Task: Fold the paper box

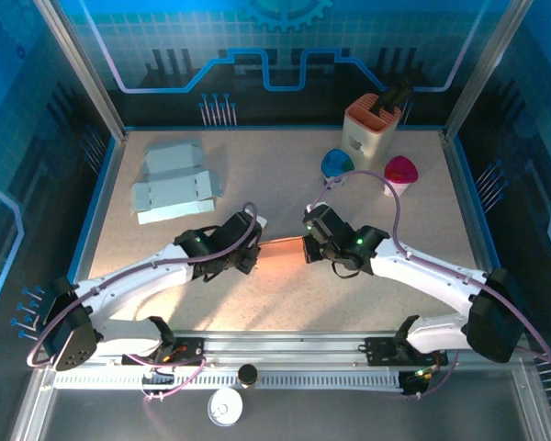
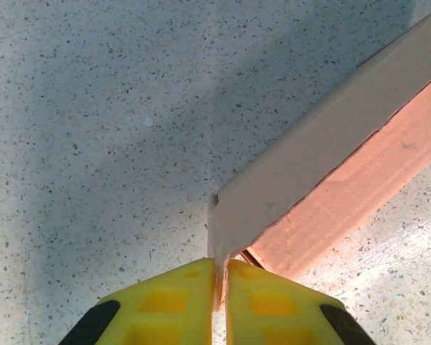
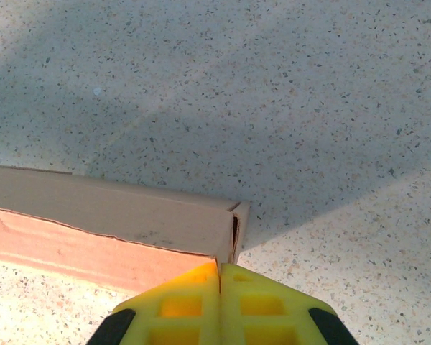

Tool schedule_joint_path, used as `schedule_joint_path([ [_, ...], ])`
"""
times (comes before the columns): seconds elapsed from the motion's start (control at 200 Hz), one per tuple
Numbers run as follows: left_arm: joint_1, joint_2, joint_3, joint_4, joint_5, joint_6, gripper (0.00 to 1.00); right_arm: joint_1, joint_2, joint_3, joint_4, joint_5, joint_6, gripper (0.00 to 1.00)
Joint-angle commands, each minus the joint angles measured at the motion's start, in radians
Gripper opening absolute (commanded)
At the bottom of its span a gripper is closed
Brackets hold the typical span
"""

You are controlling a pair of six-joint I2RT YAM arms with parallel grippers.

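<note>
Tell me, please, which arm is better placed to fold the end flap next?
Probably left: the left pincer clamps the paper box by its end; the right pincer, shut, only meets a corner.

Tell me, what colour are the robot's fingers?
Yellow fingers, clearest in the left wrist view.

The paper box (image 1: 280, 250) is held above the middle of the surface. It is a long, narrow, partly folded piece running left to right. Its outer face is plain tan cardboard and its inner face is orange-pink. A tan wall is raised along one long edge, beside the orange panel, which is held up in the air above the surface. At the left end a thin tan flap is pinched between the left fingers (image 2: 172, 302). The right end's corner sits at the closed right fingers (image 3: 179, 309).
</note>
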State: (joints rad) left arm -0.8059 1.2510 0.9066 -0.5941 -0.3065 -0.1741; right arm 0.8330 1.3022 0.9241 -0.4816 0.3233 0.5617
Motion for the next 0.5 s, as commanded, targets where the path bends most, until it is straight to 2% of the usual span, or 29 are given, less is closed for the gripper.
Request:
schedule_joint_path([
  [0.0, 0.005, 0.015, 0.03, 0.01, 0.008, 0.003, 0.07, 0.006, 0.009, 0.023, -0.012, 0.001, 0.021, 0.0],
  [0.22, 0.005, 0.046, 0.057, 0.002, 0.027, -0.043, 0.01, 0.007, 0.012, 0.02, -0.006, 0.003, 0.028, 0.0],
  [0.495, 0.005, 0.092, 0.128, -0.045, 0.084, -0.21, 0.0, 0.017, 0.025, 0.021, 0.005, 0.002, 0.035, 0.0],
])
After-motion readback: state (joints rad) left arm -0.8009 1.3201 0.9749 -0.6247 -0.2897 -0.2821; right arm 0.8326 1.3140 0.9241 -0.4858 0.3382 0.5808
